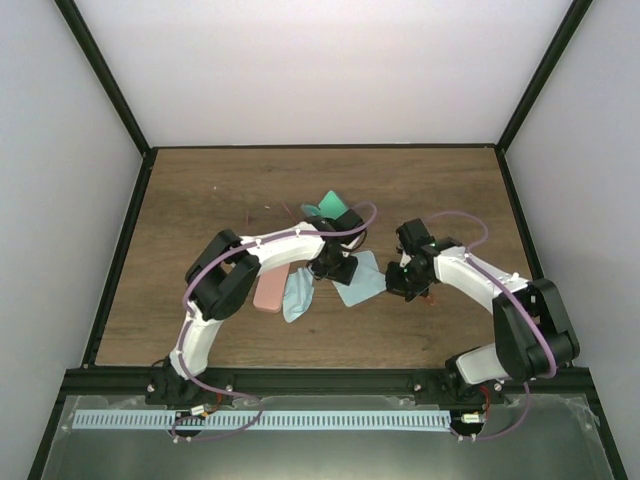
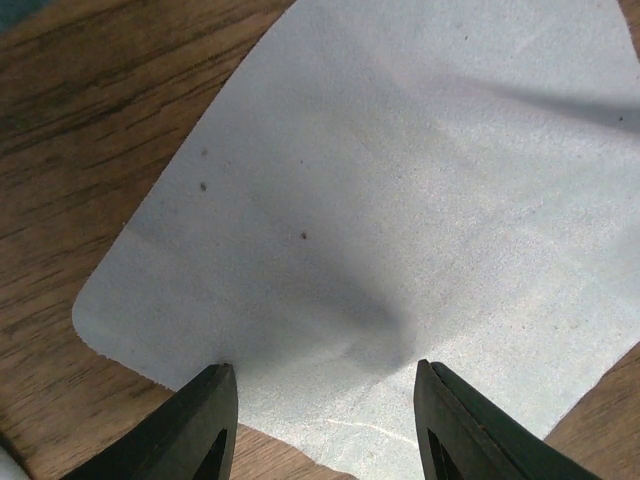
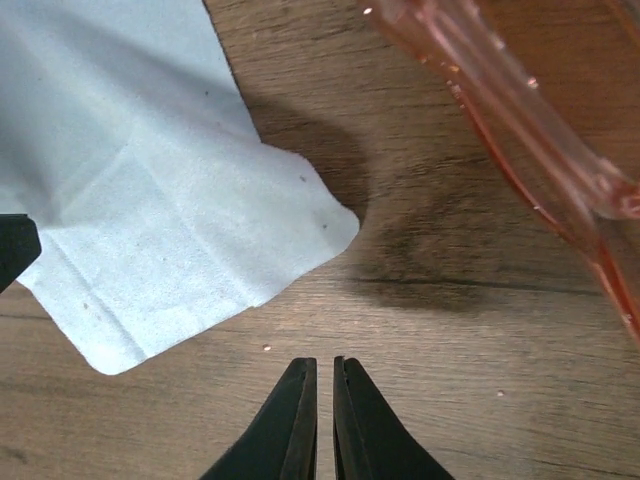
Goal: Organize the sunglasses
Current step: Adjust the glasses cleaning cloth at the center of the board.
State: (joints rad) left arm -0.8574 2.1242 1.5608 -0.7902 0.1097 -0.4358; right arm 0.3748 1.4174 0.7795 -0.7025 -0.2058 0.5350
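**Station state: sunglasses beside the closed right gripper**

1. Work surface. The table (image 1: 200,200) is dark brown wood with a visible lengthwise grain, bounded by a black frame.

2. Left of centre. A pink case (image 1: 268,291), oblong with rounded ends, lies toward the near edge. A crumpled light blue cloth (image 1: 297,297) lies against its right side.

3. Left gripper (image 2: 324,366). It hangs over the middle of the table with its jaws about half open and nothing between them. The fingers (image 2: 205,430) are black, tapered and matte.

4. Flat cloth (image 2: 400,200). It lies spread directly under the left gripper. It is pale blue, fine-napped and roughly square with rounded corners. It shows a few dark specks and a shallow wrinkle just ahead of the fingers.

5. Teal item (image 1: 325,207). It lies on the far side of the left gripper. Its type cannot be told.

6. Right gripper (image 3: 322,362). It sits right of centre, low over bare wood, with only a thin slit between its jaws and nothing held. One corner of the flat cloth lies ahead and to its left, close but apart from the fingertips.

7. Pink sunglasses (image 3: 500,100). The frame is thin, translucent pink plastic with glossy highlights. In the right wrist view it runs diagonally from top centre to the right edge. The pair rests on the wood to the right of the right gripper, near it but not touching, and clear of the cloth.
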